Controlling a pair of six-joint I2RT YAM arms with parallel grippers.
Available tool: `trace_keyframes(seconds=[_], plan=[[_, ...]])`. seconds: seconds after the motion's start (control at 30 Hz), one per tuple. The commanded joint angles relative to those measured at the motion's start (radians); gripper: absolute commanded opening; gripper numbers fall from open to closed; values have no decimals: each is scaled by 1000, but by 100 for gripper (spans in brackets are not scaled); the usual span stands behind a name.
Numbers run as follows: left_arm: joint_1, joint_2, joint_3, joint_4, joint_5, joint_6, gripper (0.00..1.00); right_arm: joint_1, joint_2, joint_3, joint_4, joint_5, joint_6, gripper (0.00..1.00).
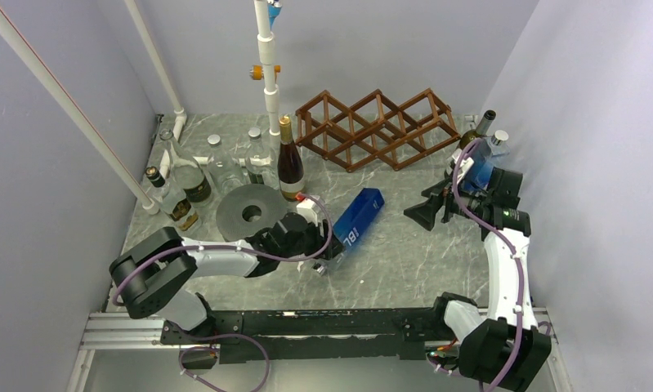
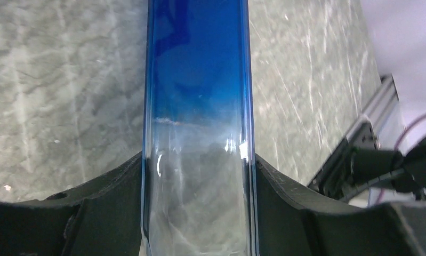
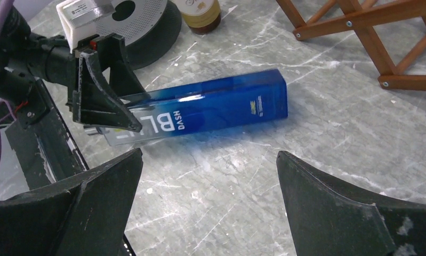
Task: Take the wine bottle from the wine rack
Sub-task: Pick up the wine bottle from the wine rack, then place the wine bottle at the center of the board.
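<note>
While the left gripper pinched the clear near end of the blue bottle, held above the table apart from the wine rack with its long axis running back-right, the right gripper hung spread open nearby, farther off.

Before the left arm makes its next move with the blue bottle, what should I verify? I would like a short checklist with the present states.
1. The left gripper is shut on the blue bottle: ok.
2. The blue bottle is out of the wine rack, not touching it: ok.
3. The rack cells hold no bottle: ok.
4. The right gripper is open, apart from the bottle: ok.
5. The bottle rests on the table along its full length: no.
</note>
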Motion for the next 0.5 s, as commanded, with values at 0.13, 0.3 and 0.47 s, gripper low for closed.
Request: trace_keyframes(seconds=[0.13,0.3,0.47], plan=[[102,-92,55,-32,421,139,0,103,0,-5,-50,-10,-218,100],[151,-30,148,-167,625,175,0,171,-6,-36,-137,-35,-458,100],[166,72,223,-205,784,139,0,192,-4,-80,-419,-105,-1139,100]])
